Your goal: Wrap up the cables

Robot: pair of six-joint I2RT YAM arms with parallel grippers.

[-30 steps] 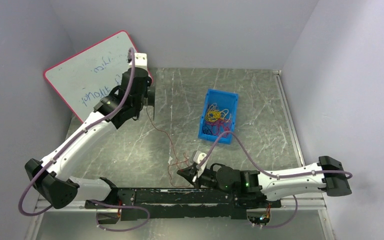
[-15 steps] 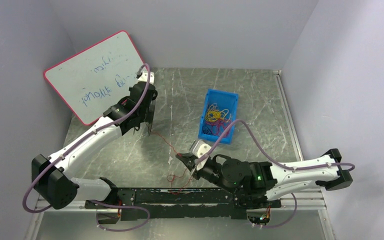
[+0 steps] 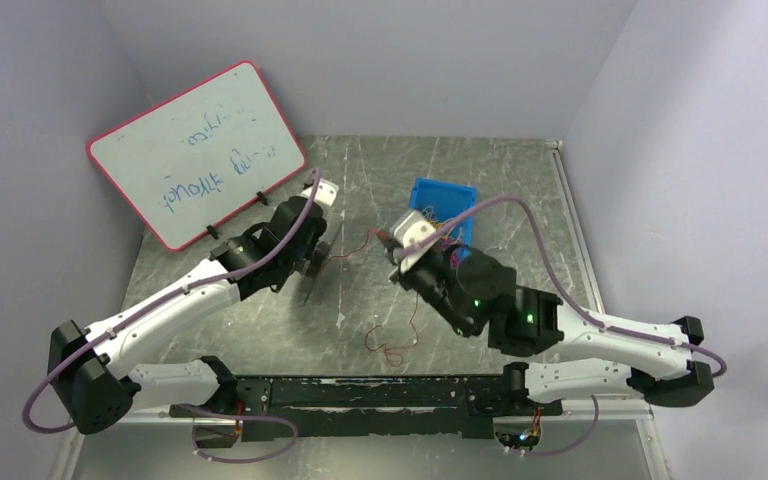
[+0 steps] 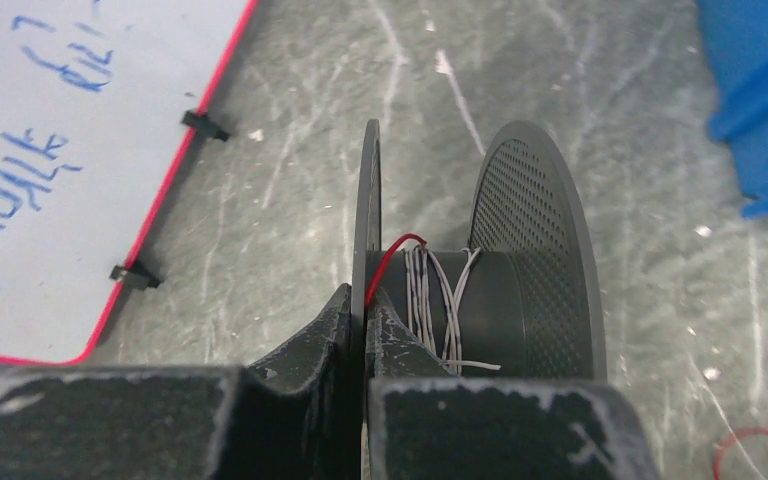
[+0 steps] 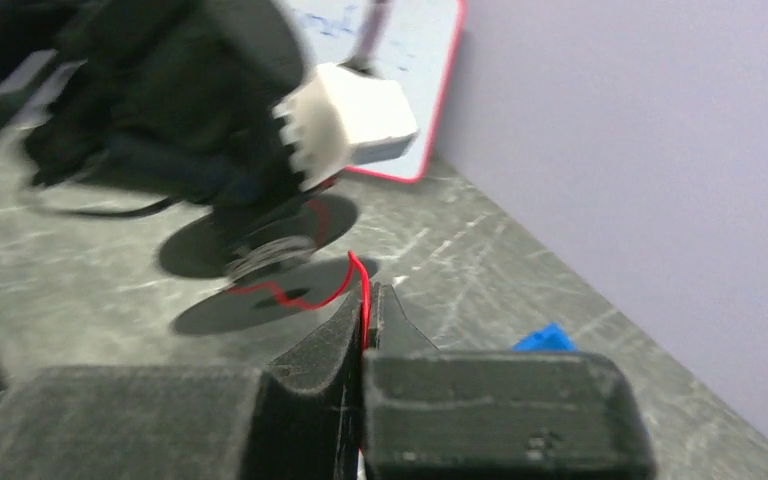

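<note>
Grey scratched table (image 3: 520,190): thread-thin red wire (image 5: 332,297) runs from spool (image 4: 520,290) to right gripper (image 5: 368,312), pinched tight on it; slack loops lie toward the near edge. Left gripper (image 4: 365,305) clamps the spool flange. I'd judge the wire limp, light, kink-prone: hold near spool, keep taut.

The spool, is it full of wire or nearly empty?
Nearly empty: the spool carries just a few pale turns and the red wire.
</note>
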